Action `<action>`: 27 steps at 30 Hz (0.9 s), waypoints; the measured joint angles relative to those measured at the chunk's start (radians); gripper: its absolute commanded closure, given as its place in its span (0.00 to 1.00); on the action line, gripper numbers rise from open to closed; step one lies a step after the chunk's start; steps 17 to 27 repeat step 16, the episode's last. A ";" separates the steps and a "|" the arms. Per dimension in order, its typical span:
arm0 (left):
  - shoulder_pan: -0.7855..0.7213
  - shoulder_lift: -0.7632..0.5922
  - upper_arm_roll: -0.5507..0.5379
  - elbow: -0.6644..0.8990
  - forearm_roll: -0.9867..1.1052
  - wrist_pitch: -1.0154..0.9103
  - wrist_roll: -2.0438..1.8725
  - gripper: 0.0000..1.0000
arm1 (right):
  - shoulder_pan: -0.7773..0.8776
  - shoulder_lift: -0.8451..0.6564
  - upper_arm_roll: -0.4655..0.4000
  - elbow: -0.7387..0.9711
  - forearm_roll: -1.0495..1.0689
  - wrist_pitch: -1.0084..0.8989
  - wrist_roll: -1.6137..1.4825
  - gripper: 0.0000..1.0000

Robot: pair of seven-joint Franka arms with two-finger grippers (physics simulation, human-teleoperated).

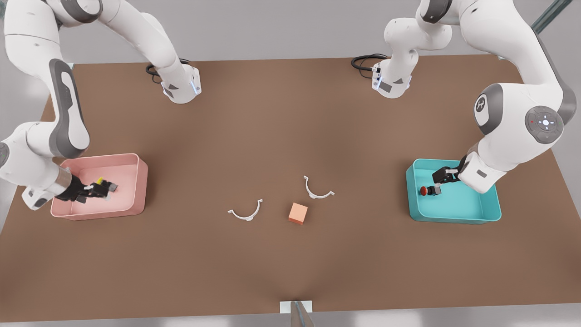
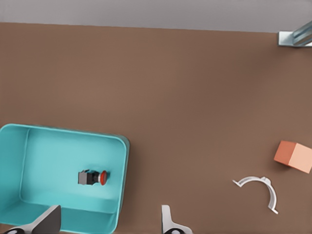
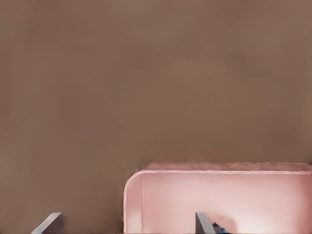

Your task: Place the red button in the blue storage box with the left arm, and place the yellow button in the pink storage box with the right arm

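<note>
L gripper [image 1: 439,178] hangs open w/ fingers spread over teal-blue plastic tray [image 1: 472,213] where red-capped button [image 2: 92,177] lies tipped on its side, R gripper [image 1: 97,189] open over pale pink plastic tray [image 1: 134,159] by yellow-capped button [image 1: 100,181]; risk: retracting fingers could clip a button or wall.

Brown counter [image 1: 272,127] carrying three loose items, all grouped near the middle of its width and nearer its near edge than its far edge. Salmon-orange cube [image 1: 297,213], resting flat. White half-ring clip [image 1: 246,212], just beside the cube toward the front view's left, apart from it, open side facing the far edge. Second white half-ring clip [image 1: 317,189], just beyond the cube toward the far edge, also apart from it. Small pale bracket with a metal bar [image 1: 296,309] at the middle of the near edge.
</note>
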 measured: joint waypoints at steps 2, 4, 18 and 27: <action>0.000 0.000 0.000 0.000 0.000 0.000 -0.011 0.00 | 0.222 -0.005 0.007 0.219 -0.050 -0.120 0.022 0.00; 0.000 0.000 -0.001 0.001 0.000 0.000 -0.020 0.00 | 0.291 -0.025 0.037 0.320 -0.078 -0.229 0.050 0.00; 0.000 -0.002 -0.001 0.004 0.000 -0.001 -0.060 0.00 | 1.053 -0.377 -0.930 0.075 0.172 -0.398 0.138 0.00; 0.000 -0.002 -0.001 0.004 0.000 -0.001 -0.060 0.00 | 1.053 -0.377 -0.930 0.075 0.172 -0.398 0.138 0.00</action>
